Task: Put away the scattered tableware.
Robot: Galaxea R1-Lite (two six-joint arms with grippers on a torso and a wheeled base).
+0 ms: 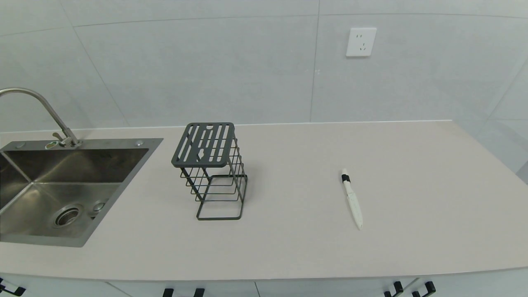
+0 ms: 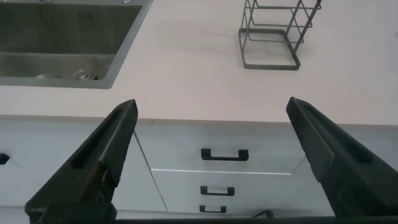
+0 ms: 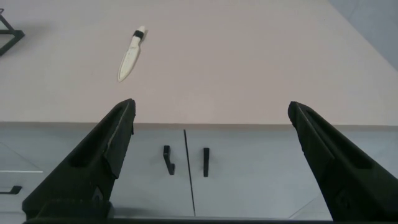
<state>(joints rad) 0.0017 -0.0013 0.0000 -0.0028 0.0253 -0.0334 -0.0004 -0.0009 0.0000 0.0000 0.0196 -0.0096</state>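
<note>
On the head view's pale desk [image 1: 288, 247], set against a tiled wall, a steel sink [image 1: 119, 192] with a curved faucet [image 1: 41, 107] occupies the left end. Right of it stands a black wire rack [image 1: 204, 144], upright, with a slotted top plate. Well apart to the right lies the knife [image 1: 352, 199], flat on the desk. It is slim and white, with a black band near the far end and the tip toward the front edge. The left wrist view adds drawer fronts with black handles [image 2: 224, 154] below the desk edge; the left gripper [image 2: 211, 106] has its jaws spread wide. The right wrist view adds cabinet doors [image 3: 249, 180]; the right gripper [image 3: 211, 104] likewise has its jaws wide.
</note>
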